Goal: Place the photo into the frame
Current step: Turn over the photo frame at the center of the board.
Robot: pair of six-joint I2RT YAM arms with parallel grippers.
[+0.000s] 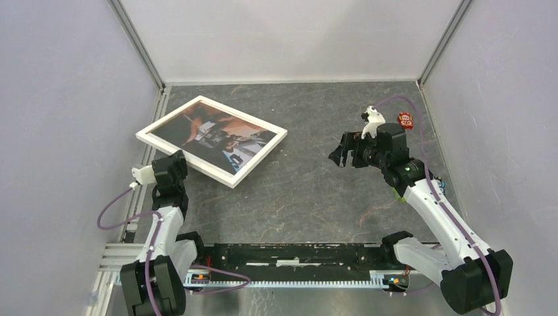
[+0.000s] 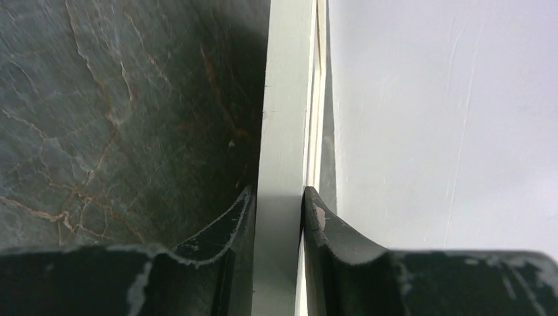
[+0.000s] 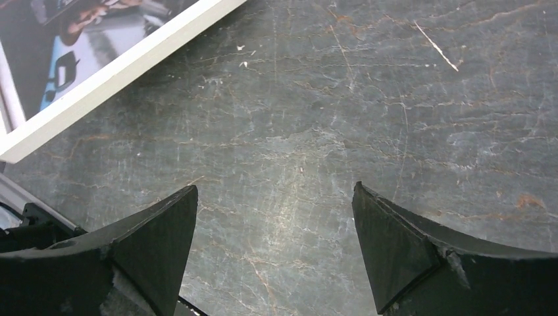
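Left tool (image 2: 278, 197) is clamped on the frame (image 1: 260, 158), pads (image 2: 317, 220) pinching its pale near rail from both sides. Frame's over at ten o'clock on the worktop (image 1: 316, 197), lying skewed, with the photo (image 1: 214, 135) showing inside its rails. Right tool (image 3: 275, 197) hangs at two o'clock, well apart from the frame, jaws spread wide above the dark veined worktop.

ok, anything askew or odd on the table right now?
The frame sits skewed to the table edges at back left, photo showing inside, left gripper pinching its near rail. Right gripper hangs open and empty. Nothing spilled or broken.
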